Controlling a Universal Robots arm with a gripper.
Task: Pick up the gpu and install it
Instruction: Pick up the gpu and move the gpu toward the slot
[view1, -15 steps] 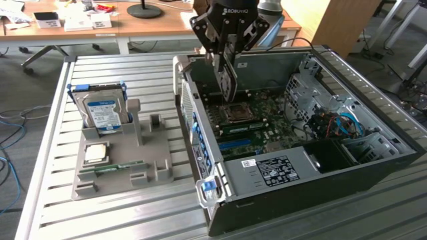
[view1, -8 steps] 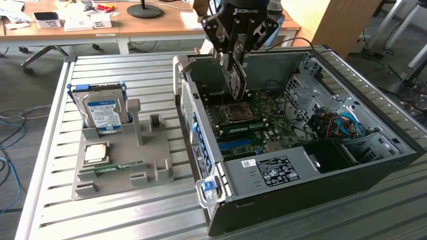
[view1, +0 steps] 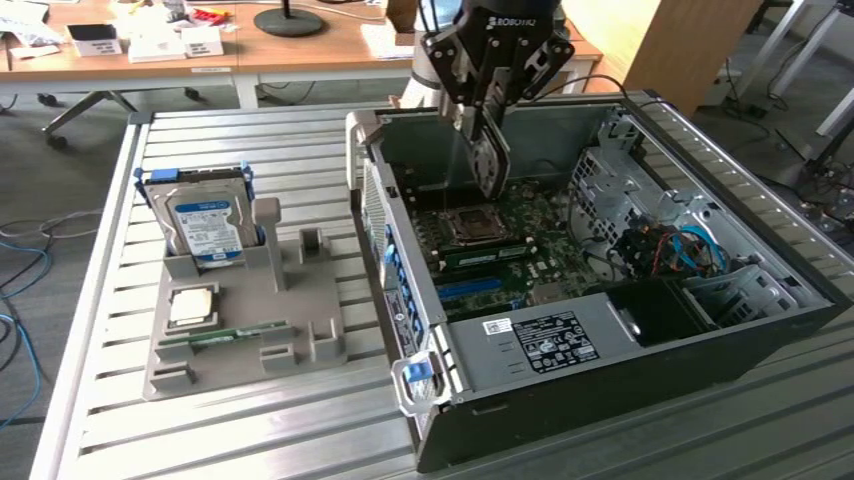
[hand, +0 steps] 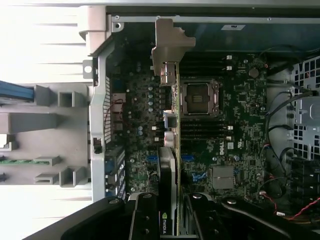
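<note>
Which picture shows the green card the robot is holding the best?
The wrist view: the gpu runs edge-on from the gripper to its silver bracket, above the motherboard. The exterior view shows the gpu as a dark slab hanging inside the computer case.

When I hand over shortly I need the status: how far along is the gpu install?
Done: the flat green circuit-board gpu with its silver bracket is picked up, clamped in the black gripper. In hand: it hangs edge-down above the green motherboard inside the open black computer case. Left: the card is not yet seated on that board.
</note>
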